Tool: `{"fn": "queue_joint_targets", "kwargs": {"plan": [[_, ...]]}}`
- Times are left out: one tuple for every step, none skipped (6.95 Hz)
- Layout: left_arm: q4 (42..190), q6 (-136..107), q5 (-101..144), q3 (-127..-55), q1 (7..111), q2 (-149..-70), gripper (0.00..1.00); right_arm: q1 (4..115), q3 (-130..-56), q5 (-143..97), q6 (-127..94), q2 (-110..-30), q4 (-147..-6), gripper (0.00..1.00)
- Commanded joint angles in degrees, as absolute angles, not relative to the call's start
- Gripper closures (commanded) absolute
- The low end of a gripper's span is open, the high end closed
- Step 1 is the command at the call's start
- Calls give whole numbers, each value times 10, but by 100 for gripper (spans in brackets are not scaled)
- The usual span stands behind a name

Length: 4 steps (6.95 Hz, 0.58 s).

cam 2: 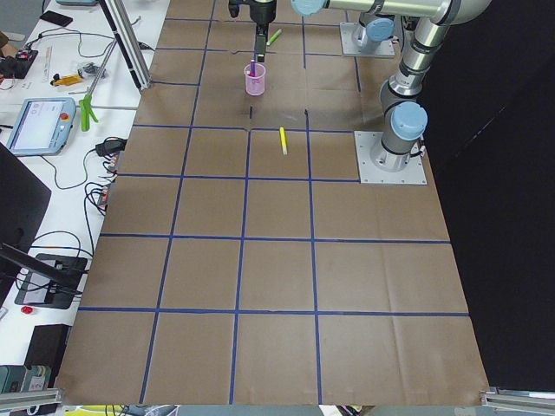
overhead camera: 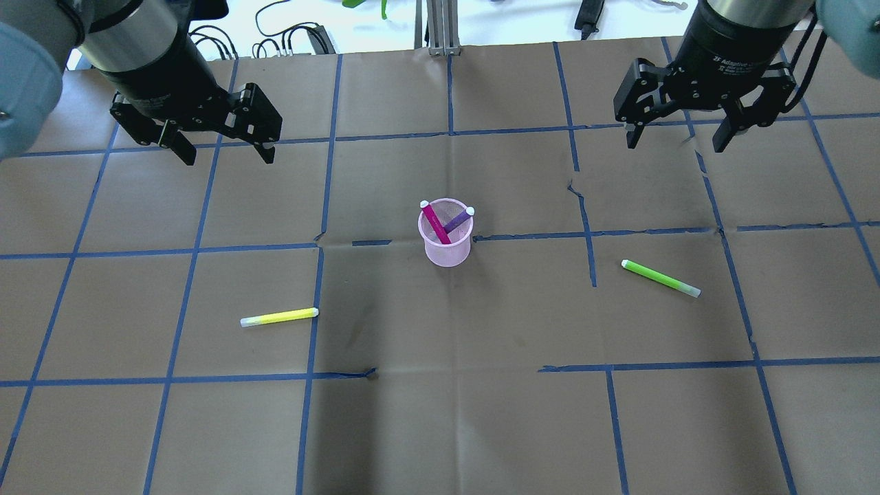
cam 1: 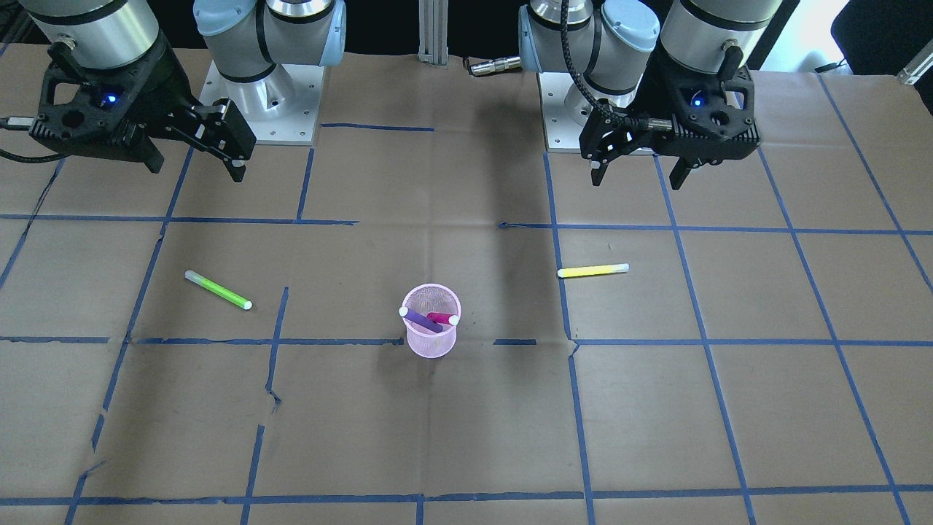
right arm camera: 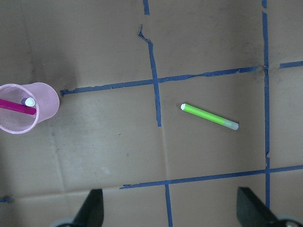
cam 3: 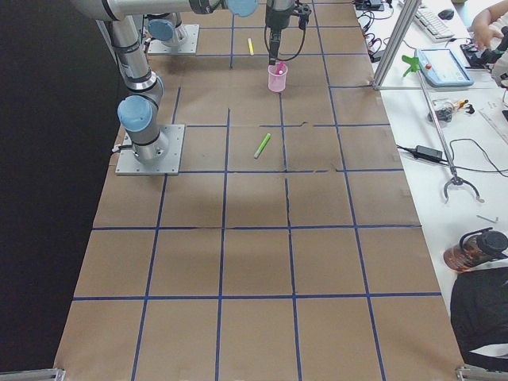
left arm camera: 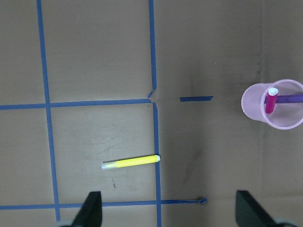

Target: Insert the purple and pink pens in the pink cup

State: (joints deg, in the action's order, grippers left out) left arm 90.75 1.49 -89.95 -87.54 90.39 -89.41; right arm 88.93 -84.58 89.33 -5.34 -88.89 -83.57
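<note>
The pink mesh cup (overhead camera: 447, 247) stands upright at the table's middle. The pink pen (overhead camera: 435, 223) and the purple pen (overhead camera: 457, 221) both stand inside it, leaning against the rim. The cup also shows in the front view (cam 1: 431, 336), the left wrist view (left arm camera: 273, 105) and the right wrist view (right arm camera: 26, 108). My left gripper (overhead camera: 223, 146) is open and empty, raised at the far left. My right gripper (overhead camera: 674, 136) is open and empty, raised at the far right.
A yellow highlighter (overhead camera: 279, 317) lies on the table left of the cup and a green highlighter (overhead camera: 661, 278) lies to its right. Blue tape lines grid the brown paper cover. Operator gear and cables lie beyond the table's far edge.
</note>
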Motion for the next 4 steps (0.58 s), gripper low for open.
{"fn": "queue_joint_targets", "kwargs": {"plan": [[908, 15, -901, -875, 904, -894, 2, 889, -846, 892, -53, -888, -836, 0], [912, 15, -903, -875, 904, -891, 2, 890, -846, 893, -52, -888, -836, 0], [912, 15, -902, -875, 904, -890, 2, 889, -845, 893, -52, -888, -836, 0], [913, 15, -903, -876, 904, -889, 2, 889, -845, 893, -52, -887, -837, 0]]}}
